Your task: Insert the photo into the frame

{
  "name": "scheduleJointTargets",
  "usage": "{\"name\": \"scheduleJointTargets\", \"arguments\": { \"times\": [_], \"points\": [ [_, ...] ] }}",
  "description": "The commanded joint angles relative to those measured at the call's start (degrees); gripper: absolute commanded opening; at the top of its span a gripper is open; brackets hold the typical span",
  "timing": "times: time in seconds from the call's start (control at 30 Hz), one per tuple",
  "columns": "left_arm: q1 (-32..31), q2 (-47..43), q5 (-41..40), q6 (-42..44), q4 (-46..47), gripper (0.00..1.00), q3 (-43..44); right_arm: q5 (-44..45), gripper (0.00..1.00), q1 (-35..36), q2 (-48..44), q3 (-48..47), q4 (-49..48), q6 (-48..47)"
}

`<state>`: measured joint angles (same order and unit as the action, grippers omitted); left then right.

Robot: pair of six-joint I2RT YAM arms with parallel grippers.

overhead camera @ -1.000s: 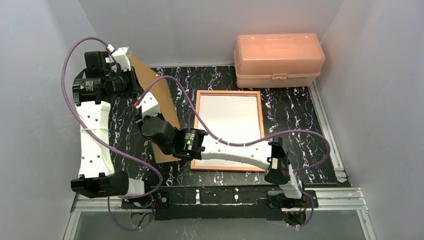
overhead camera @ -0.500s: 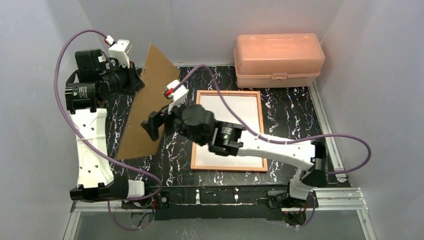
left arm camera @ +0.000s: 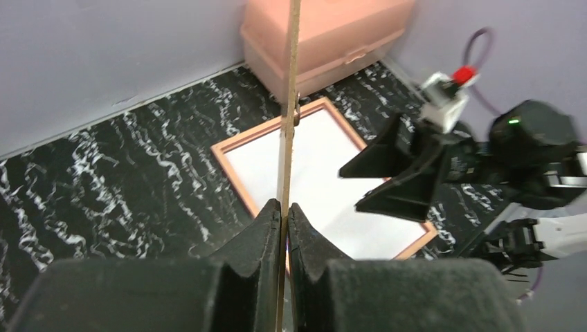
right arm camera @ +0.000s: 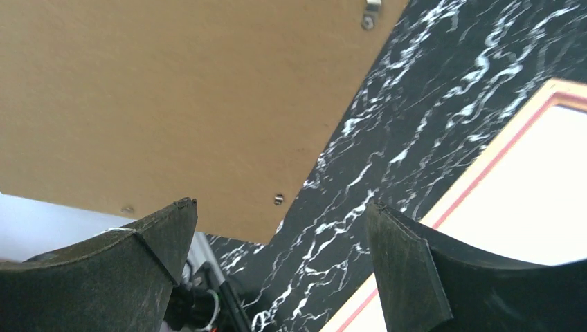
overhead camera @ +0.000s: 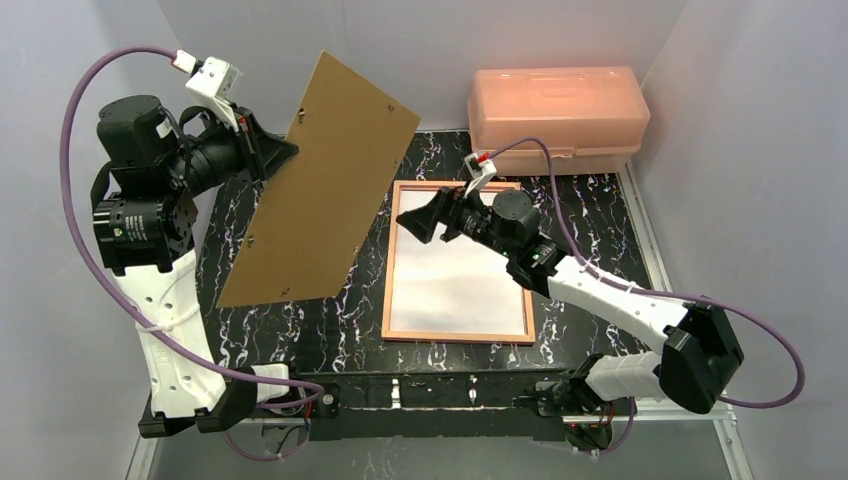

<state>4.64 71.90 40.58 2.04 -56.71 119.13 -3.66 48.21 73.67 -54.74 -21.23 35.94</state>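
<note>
My left claw (left arm camera: 282, 207) pinches the board (overhead camera: 320, 185) up off the tabletop (overhead camera: 590, 220), my right claw (right arm camera: 277, 205) hangs spread over the flat frame (overhead camera: 390, 270), whose white filling looks like the photo (overhead camera: 460, 270) face down, so I judge only the board remains.

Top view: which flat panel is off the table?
The brown backing board, held tilted by the left gripper; the frame lies flat on the marbled table.
</note>
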Motion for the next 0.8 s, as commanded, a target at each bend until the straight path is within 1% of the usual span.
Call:
{"name": "scheduleJointTargets", "arguments": {
  "times": [0.0,0.1,0.13,0.2,0.3,0.43,0.53,0.63,0.7,0.77],
  "points": [
    [0.0,-1.5,9.1,-6.6,5.6,0.00,2.9,-13.7,0.99,-5.2,0.8,4.5,-20.0,8.3],
    [0.0,-2.0,11.7,-9.7,7.6,0.00,3.5,-20.7,0.99,-9.5,3.4,8.5,-35.8,16.3],
    [0.0,-2.0,12.2,-10.8,8.2,0.00,3.8,-22.6,0.99,-10.4,4.5,9.9,-42.4,19.1],
    [0.0,-1.9,13.3,-13.0,9.3,0.00,4.0,-26.1,0.99,-11.4,8.2,10.7,-51.6,24.1],
    [0.0,-1.8,14.9,-15.9,10.9,0.00,4.1,-31.4,0.99,-11.5,14.4,8.1,-58.0,29.7],
    [0.0,-1.7,15.2,-17.5,11.9,0.00,3.9,-31.5,0.99,-11.5,20.6,8.0,-70.4,38.0],
    [0.0,-2.4,15.1,-18.5,12.9,0.00,3.2,-30.7,0.99,-10.7,22.4,8.3,-74.8,40.2],
    [0.0,-3.4,14.9,-20.2,15.5,0.00,1.3,-30.6,0.97,-8.1,22.9,7.4,-74.4,38.5],
    [0.0,-3.9,14.3,-21.2,17.3,0.00,0.0,-30.9,0.92,-6.4,23.4,6.3,-74.7,37.9],
    [0.0,-4.3,13.7,-21.5,18.3,0.00,-1.1,-30.7,0.84,-5.3,24.0,5.5,-76.3,38.5]
  ]
}}
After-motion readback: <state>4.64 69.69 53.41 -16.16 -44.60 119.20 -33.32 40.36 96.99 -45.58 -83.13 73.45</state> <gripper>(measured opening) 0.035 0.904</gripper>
